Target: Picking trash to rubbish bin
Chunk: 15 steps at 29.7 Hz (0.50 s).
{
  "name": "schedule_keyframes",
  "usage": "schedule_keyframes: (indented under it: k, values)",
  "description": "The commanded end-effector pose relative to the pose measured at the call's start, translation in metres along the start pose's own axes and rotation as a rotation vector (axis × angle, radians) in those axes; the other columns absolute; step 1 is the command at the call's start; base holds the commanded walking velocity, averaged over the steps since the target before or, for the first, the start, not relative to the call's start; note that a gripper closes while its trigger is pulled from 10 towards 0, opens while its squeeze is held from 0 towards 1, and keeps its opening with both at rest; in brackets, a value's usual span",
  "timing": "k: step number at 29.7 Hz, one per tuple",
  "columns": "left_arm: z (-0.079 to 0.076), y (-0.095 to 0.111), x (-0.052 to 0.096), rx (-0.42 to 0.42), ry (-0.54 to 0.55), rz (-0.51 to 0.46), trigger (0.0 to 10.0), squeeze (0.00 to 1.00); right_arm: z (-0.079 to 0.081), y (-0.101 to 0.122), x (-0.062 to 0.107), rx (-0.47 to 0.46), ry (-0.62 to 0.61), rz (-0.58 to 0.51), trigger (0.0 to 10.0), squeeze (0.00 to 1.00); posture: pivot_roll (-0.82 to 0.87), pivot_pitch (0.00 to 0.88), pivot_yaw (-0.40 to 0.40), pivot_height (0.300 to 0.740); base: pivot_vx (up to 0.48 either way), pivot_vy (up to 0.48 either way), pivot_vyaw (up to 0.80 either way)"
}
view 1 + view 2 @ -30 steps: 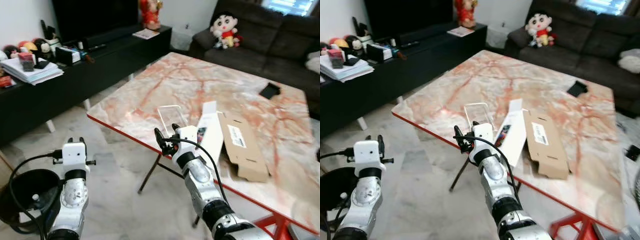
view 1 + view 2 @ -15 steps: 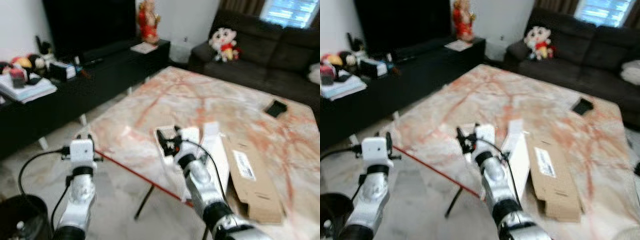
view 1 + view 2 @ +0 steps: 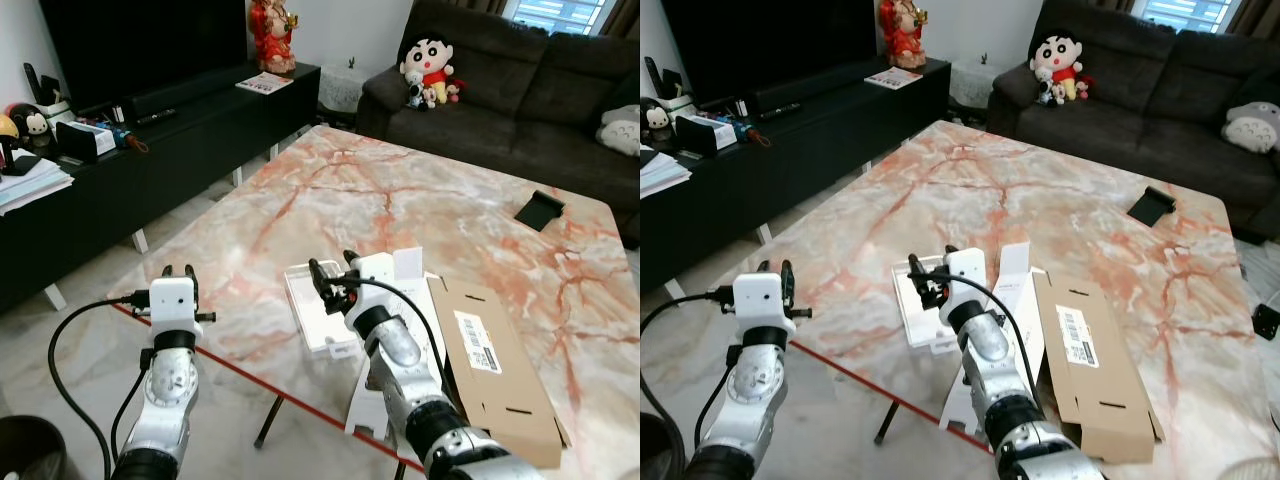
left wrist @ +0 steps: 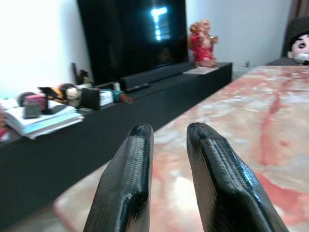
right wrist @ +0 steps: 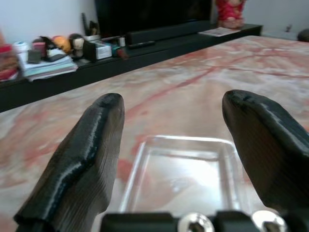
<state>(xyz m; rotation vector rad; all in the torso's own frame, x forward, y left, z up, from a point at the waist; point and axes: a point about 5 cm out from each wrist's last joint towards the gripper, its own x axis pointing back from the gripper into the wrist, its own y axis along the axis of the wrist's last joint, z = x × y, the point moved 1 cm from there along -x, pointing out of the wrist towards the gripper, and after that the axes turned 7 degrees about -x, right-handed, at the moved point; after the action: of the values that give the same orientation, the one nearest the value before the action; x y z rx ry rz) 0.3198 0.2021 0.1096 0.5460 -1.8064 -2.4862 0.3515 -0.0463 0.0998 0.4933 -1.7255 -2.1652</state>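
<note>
A clear plastic tray lies near the front edge of the marble table. A long white carton and a flat brown cardboard box lie to its right. My right gripper hovers just above the tray, open, with nothing between its fingers; the right wrist view looks down past them onto the clear tray. My left gripper is raised in front of the table's left corner, shut and empty, and the same left gripper points along the table. The black rubbish bin stands on the floor at my lower left.
A black TV console with books and clutter runs along the left. A dark sofa with a doll is behind the table. A small black item lies far right on the table. The table's red edge is close in front.
The whole view has shifted as I came closer to the table. My right gripper is still at the clear tray. The bin now shows only partly at the lower left corner.
</note>
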Motion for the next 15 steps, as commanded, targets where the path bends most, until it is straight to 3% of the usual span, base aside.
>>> schedule_keyframes:
  k: [1,15]
  values:
    - [-0.001,0.003,0.0,0.002,-0.002,-0.018,10.0,0.0,0.008,-0.001,-0.002,0.007,0.024,0.012,10.0,0.0,0.05,0.0,-0.088,0.74,0.0,0.0,0.0]
    - [-0.004,0.0,0.0,-0.001,-0.028,0.011,10.0,0.0,0.024,-0.015,0.0,0.032,0.07,0.091,10.0,0.0,0.04,0.0,-0.088,0.74,0.0,0.0,0.0]
